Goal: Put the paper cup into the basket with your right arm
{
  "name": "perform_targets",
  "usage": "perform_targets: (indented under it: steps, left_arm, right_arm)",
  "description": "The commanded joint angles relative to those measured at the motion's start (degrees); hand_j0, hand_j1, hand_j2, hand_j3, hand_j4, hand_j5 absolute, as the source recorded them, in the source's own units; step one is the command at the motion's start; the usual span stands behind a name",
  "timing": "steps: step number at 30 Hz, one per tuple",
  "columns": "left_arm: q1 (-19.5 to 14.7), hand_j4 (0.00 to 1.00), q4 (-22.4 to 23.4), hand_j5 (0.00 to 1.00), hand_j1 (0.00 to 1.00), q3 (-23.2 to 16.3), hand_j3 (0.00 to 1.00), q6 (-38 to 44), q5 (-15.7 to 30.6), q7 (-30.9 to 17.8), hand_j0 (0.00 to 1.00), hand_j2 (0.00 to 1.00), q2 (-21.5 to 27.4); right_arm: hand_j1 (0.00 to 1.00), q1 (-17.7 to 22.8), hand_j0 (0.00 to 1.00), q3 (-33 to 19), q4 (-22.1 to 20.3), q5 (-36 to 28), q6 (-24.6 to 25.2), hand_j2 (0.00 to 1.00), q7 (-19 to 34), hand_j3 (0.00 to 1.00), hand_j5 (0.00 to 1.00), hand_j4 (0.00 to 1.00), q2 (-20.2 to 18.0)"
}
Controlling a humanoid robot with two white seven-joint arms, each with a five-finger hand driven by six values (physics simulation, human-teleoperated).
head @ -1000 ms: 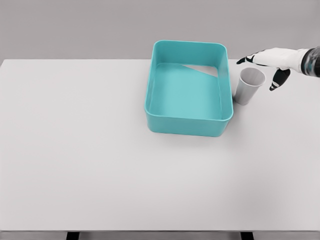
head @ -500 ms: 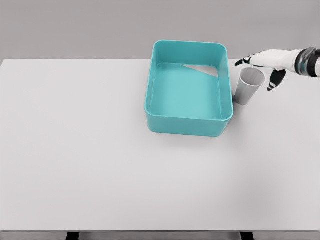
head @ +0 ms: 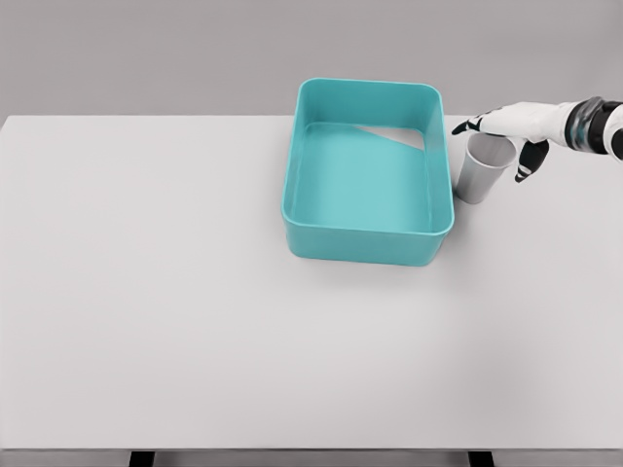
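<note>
On the white table (head: 195,321), the paper cup (head: 482,171) stands just right of the teal basket (head: 365,243); the right hand (head: 506,126) hovers over its rim, fingers (head: 526,165) spread, gripping nothing.

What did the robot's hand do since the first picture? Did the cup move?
The right hand slid left and a little down, closing in over the paper cup, its fingers spread around the rim. It has not visibly gripped or lifted the cup yet. The cup stayed standing on the table just right of the teal basket, which did not move either.
</note>
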Motion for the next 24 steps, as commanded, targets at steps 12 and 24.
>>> perform_targets:
  steps: [12,24]
  left_arm:
    - [0.0,1.00,0.0,1.00,1.00,0.0,1.00,-0.1,0.0,0.0,1.00,1.00,0.0]
    - [0.0,1.00,0.0,1.00,1.00,0.0,1.00,-0.1,0.0,0.0,1.00,1.00,0.0]
  right_arm:
    - [0.93,0.0,0.93,0.4,0.0,0.3,0.1,0.93,0.0,0.93,0.93,0.93,0.0]
    - [0.82,0.0,0.82,0.4,-0.2,0.4,0.1,0.82,0.0,0.82,0.82,0.82,0.0]
